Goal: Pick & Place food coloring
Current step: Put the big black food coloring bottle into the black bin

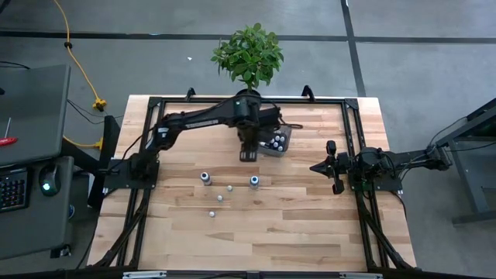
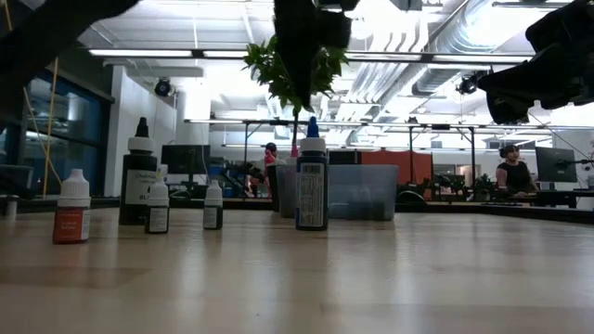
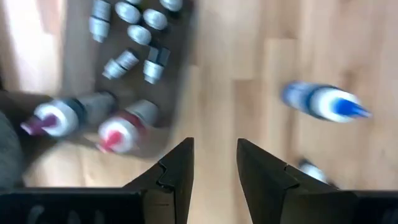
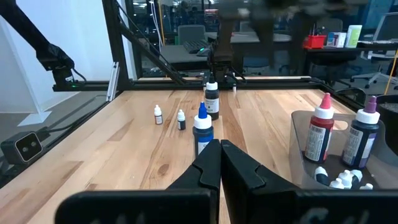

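i have the left gripper (image 1: 248, 157) empty, fingers apart, just beside the clear bin (image 1: 284, 143) where several food coloring bottles (image 3: 127, 25) already lie. the blue-capped bottle (image 1: 254, 180) stands near it, likely next. right gripper (image 1: 315, 167) waits closed, well apart.

High view: even, diffuse overhead light; surface (image 1: 256, 225) evenly lit, shadows under arms soft and faint.

Low view: strongly backlit; ceiling light strips (image 2: 186, 54) blown out with glare, arms overhead reduced to black silhouettes; near surface soft, out of focus; blue-capped bottle (image 2: 312, 182) fairly sharp, far room hazy.

Left wrist view: heavy motion blur; bottles in bin (image 3: 127, 62) and blue-capped bottle smeared; left pincer (image 3: 214, 165) comparatively crisp.

Right wrist view: bright and clear; pale sheen on surface; top edge smeared; right pincer (image 4: 221, 163) dark, near.
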Available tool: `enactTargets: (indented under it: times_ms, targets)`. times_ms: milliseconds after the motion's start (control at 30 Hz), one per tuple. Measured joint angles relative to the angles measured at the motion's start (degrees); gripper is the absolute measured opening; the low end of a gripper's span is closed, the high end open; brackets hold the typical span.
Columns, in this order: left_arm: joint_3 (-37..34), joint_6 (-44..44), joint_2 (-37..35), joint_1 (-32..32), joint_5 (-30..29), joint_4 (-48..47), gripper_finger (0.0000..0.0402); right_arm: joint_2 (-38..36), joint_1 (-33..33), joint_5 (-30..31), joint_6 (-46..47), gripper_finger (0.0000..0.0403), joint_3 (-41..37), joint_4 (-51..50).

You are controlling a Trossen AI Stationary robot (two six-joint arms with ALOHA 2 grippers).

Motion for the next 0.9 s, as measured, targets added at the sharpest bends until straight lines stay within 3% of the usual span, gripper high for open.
enactTargets:
  times_ms: [267, 567, 700, 900]
  targets:
    - [-0.1, -11.1, -5.4, -7.1, 2.3, -4.1, 0.0117, 0.0, 0.0, 0.0, 0.0, 0.0003, 0.0, 0.0]
    - [-1.5, -15.4, -6.4, -15.9, 3.3, -4.0, 0.0117, 0.0, 0.0, 0.0, 0.0, 0.0002, 0.0, 0.0]
    - [-10.3, -16.2, -9.4, -17.8, 4.0, -4.1, 0.0117, 0.0, 0.0, 0.0, 0.0, 0.0002, 0.0, 0.0]
    - [-32.2, -19.7, -21.8, -19.2, 0.0, 1.1, 0.0117, 0.0, 0.0, 0.0, 0.0, 0.0002, 0.0, 0.0]
